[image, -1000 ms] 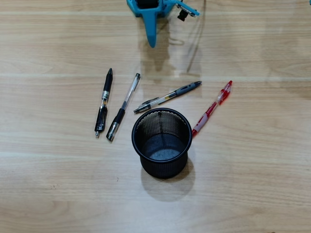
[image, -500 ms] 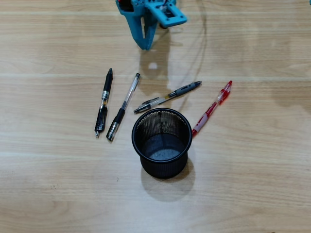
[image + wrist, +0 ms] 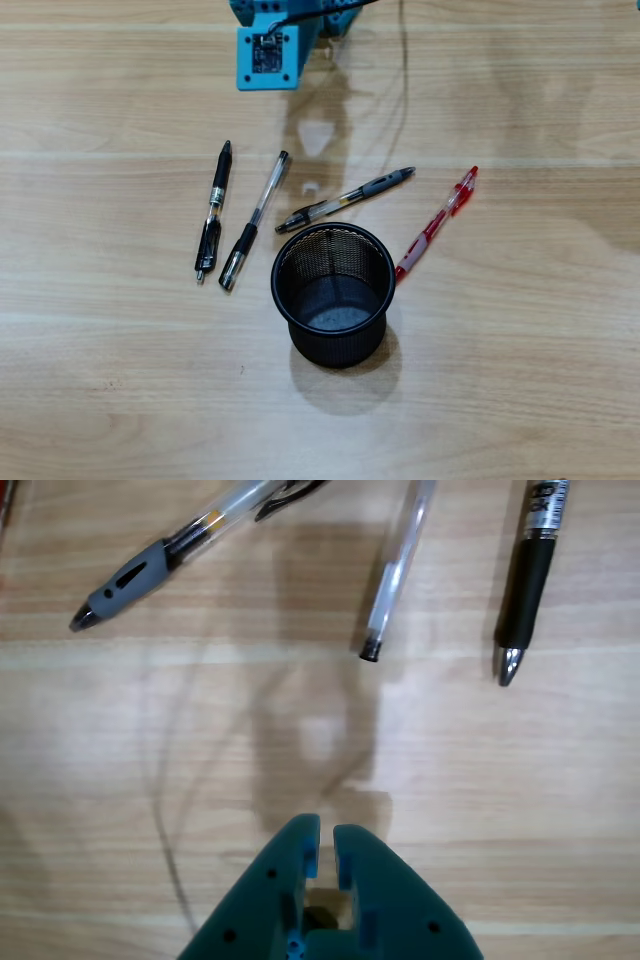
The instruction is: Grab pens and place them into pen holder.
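Pen holder: you are looking at a black mesh pen holder (image 3: 333, 295) standing upright on the wooden table (image 3: 520, 380), just below the middle of the overhead view; it is showing only its own mesh floor inside.
Grey-grip pen: the clear pen with a grey grip (image 3: 345, 200) is lying slanted just above the holder's rim, its dark end nearly touching that rim; in the wrist view (image 3: 170, 555) you are seeing it at upper left, tip pointing down-left.
Red pen: the red pen (image 3: 437, 224) is lying diagonally to the right of the holder in the overhead view, its lower end close beside the holder's wall.
Clear stick pen: the clear pen with a black cap (image 3: 254, 221) is lying left of the holder, well apart from it; in the wrist view (image 3: 392, 575) its dark end is pointing toward you.
Black pen: the black pen (image 3: 213, 210) is lying just left of the clear one, almost parallel; in the wrist view (image 3: 528, 575) it is sitting at upper right.
Gripper: your teal gripper (image 3: 326, 838) is hovering over bare wood with its jaws nearly closed, only a thin slit between them, gripping nothing.
Arm: the arm's teal body (image 3: 268, 55) is sitting at the overhead view's top edge.
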### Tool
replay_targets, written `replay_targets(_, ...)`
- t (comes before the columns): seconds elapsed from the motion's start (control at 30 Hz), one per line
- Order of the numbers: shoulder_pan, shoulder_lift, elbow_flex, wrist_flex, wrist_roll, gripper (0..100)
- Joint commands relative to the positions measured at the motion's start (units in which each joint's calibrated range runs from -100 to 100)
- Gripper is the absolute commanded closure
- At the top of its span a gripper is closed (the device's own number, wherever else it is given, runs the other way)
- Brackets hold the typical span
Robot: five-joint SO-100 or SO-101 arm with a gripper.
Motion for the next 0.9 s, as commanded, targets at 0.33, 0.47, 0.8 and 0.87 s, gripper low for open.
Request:
replay_targets(0.33,5.9,23.8,-26.1,0.8,1.8,97)
replay_targets(0.47,7.5,28.7,-30.7,0.6,2.6,97)
replay_targets(0.8,11.5,42.1,-37.6,0.4,5.4,80)
replay_targets(0.87,12.4,45.3,-40.5,0.8,6.1,80)
